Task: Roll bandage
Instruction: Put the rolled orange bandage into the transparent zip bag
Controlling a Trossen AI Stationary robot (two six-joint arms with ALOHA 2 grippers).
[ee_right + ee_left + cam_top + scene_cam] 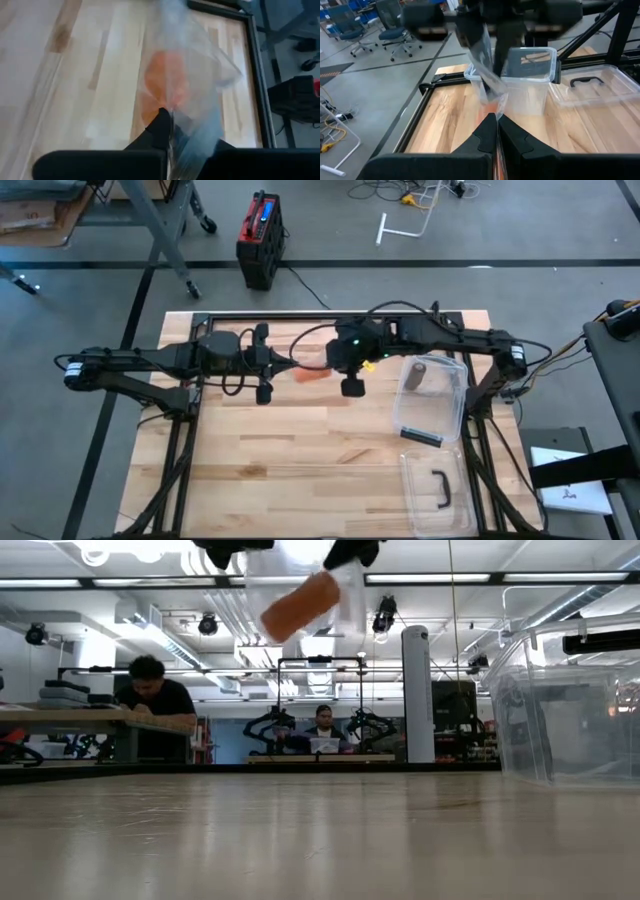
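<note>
An orange bandage roll point(297, 605) sits inside a clear plastic bag point(200, 85) that hangs high above the middle of the table between my two grippers. My left gripper point(291, 362) comes from the table's left, my right gripper point(332, 366) from the right. Both are shut on the bag. In the left wrist view the bag point(487, 60) stretches from my left gripper point(496, 126) to the right gripper's fingers point(506, 40). The roll point(167, 80) lies just beyond my right gripper point(167, 127). My left gripper pinches one end of the clear bag point(495, 111) between its two fingers, reaching almost level from the table's left. The bag is lifted clear of the table. My right gripper pinches the bag's plastic point(176, 122) next to the roll, slanting down from the table's right. The orange roll hangs in the bag past the fingertips.
A clear plastic container point(432, 395) stands at the table's right, with a small dark thing point(420, 437) at its near end. Its lid point(438, 490) with a black handle lies nearer the front edge. People sit at desks beyond the table point(150, 690).
</note>
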